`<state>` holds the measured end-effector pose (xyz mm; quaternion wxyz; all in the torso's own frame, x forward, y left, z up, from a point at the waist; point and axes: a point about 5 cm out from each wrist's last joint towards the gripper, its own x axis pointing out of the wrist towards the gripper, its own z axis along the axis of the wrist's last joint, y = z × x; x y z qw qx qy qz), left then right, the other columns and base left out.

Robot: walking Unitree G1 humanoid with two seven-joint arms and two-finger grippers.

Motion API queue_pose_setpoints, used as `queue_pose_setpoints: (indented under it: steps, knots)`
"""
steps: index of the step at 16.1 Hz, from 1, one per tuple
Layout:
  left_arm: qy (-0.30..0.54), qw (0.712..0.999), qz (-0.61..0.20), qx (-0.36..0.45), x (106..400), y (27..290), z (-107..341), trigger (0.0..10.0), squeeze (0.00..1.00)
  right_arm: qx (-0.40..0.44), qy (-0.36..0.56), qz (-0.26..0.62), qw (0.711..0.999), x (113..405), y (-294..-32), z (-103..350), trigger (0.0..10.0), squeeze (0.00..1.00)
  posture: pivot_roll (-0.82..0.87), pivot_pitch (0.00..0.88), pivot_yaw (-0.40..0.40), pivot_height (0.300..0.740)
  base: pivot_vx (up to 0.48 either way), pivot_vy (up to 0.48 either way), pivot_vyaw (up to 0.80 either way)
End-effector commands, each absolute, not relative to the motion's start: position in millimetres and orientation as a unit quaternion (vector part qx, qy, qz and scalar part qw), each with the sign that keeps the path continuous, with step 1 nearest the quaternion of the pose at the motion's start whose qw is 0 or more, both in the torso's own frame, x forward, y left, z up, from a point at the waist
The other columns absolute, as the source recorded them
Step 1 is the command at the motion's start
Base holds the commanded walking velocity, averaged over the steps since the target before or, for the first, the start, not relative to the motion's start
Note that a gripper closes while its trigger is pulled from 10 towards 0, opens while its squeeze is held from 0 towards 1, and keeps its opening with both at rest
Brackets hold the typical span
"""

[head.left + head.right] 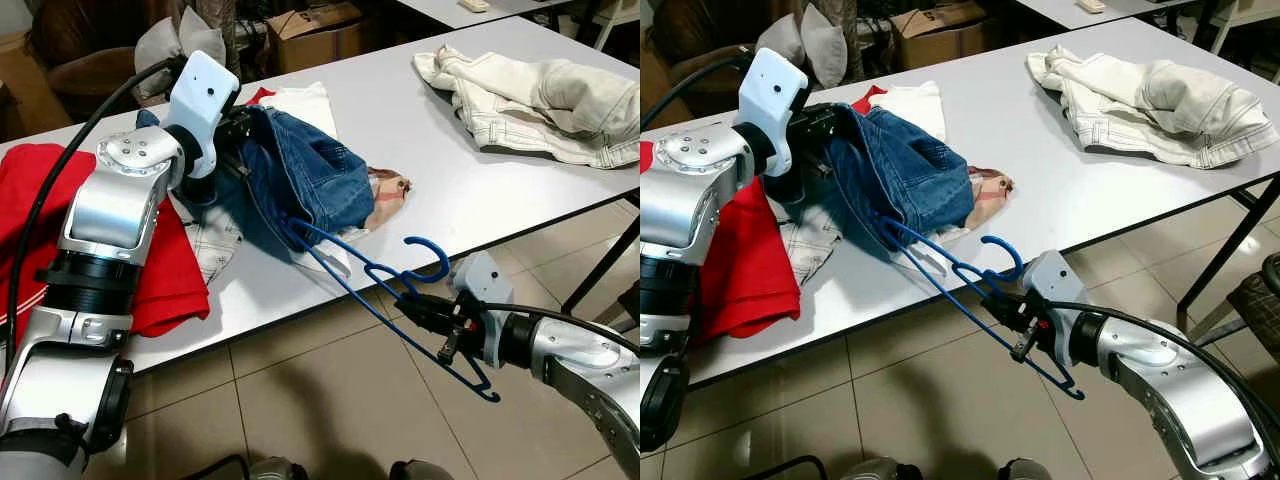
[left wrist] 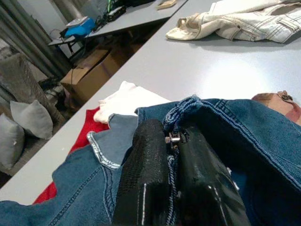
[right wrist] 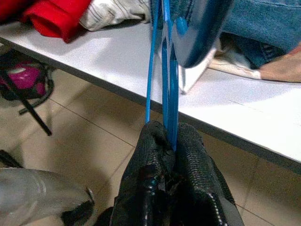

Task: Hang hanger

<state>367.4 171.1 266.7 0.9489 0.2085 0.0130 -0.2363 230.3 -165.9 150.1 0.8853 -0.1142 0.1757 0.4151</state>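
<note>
A blue wire hanger (image 1: 400, 285) sticks out past the table's front edge, its far end pushed inside blue jeans (image 1: 305, 175). My right gripper (image 1: 425, 312) is shut on the hanger near its hook, just off the table edge; the right wrist view has the blue wire (image 3: 167, 84) pinched between the black fingers (image 3: 150, 155). My left gripper (image 2: 171, 141) is shut on the denim waistband and holds the jeans (image 2: 244, 141) up above the table (image 1: 460, 190).
A red garment (image 1: 150, 250) lies under my left arm, with white cloth (image 1: 300, 100) behind the jeans. Cream trousers (image 1: 540, 100) lie at the table's far right. A cardboard box (image 1: 315, 30) and cushions stand beyond the table. Tiled floor (image 1: 330, 400) lies below.
</note>
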Motion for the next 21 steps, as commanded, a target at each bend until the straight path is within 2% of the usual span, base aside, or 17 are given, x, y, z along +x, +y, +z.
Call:
queue_pose_setpoints:
  steps: [1,4,7,8,9,11,14,16,18,19,20,21]
  knots:
    - [-0.002,0.949,-0.237,0.206,364.7,171.8,274.7,0.0,0.0,-0.12,0.178,0.404,0.889,233.5,-167.0,150.6,10.0,0.0,-0.12,0.057,0.124,0.74,0.0,0.0,0.0]
    - [-0.001,0.948,-0.24,0.208,364.0,170.6,273.3,0.0,0.0,-0.125,0.181,0.389,0.895,236.8,-167.5,148.8,10.0,0.0,-0.12,0.057,0.124,0.74,0.0,0.0,0.0]
    - [0.006,0.931,-0.267,0.248,356.2,170.4,270.7,0.0,0.0,-0.116,0.157,0.242,0.95,265.2,-185.5,151.7,10.0,0.0,-0.11,0.057,0.12,0.74,0.0,0.0,0.0]
    - [0.041,0.909,-0.283,0.303,349.3,177.1,257.6,0.0,0.0,-0.084,0.107,0.208,0.969,275.3,-188.6,167.9,10.0,0.0,-0.11,0.056,0.12,0.74,0.0,0.0,0.0]
    - [0.057,0.903,-0.284,0.317,346.9,180.4,250.9,0.0,0.0,-0.073,0.089,0.202,0.973,277.6,-188.8,173.7,10.0,0.0,-0.11,0.055,0.12,0.74,0.0,0.0,0.0]
    - [0.082,0.905,-0.286,0.306,341.1,184.1,238.0,0.0,0.0,-0.065,0.072,0.2,0.975,280.0,-188.4,179.3,10.0,0.0,-0.11,0.055,0.122,0.74,0.0,0.0,0.0]
    - [0.075,0.932,-0.307,0.178,331.0,163.4,230.3,0.0,0.0,-0.073,0.112,0.238,0.962,274.2,-176.8,161.9,10.0,0.0,-0.11,0.055,0.121,0.74,0.0,0.0,0.0]
    - [0.065,0.948,-0.285,0.127,332.6,159.4,228.7,0.0,0.0,-0.082,0.135,0.257,0.953,269.3,-174.0,153.4,10.0,0.0,-0.11,0.054,0.125,0.74,0.0,0.0,0.0]
    - [0.057,0.952,-0.256,0.156,334.5,161.6,226.7,0.0,0.0,-0.082,0.144,0.256,0.952,266.5,-175.5,149.0,10.0,0.0,-0.11,0.049,0.131,0.74,0.0,0.0,0.0]
    - [0.063,0.942,-0.26,0.201,332.0,162.2,223.8,2.3,0.0,-0.081,0.145,0.253,0.953,266.4,-176.9,148.6,10.0,0.0,-0.11,0.049,0.131,0.74,0.0,0.0,0.0]
    - [0.065,0.93,-0.272,0.238,329.9,162.2,221.7,10.0,0.12,-0.081,0.145,0.252,0.954,266.3,-177.6,148.2,10.0,0.0,-0.11,0.042,0.136,0.74,0.0,0.0,0.0]
    - [0.063,0.922,-0.285,0.255,328.8,161.1,221.5,10.0,1.0,-0.082,0.145,0.251,0.954,266.3,-177.8,147.9,10.0,0.0,-0.11,0.042,0.136,0.74,0.0,0.0,0.0]
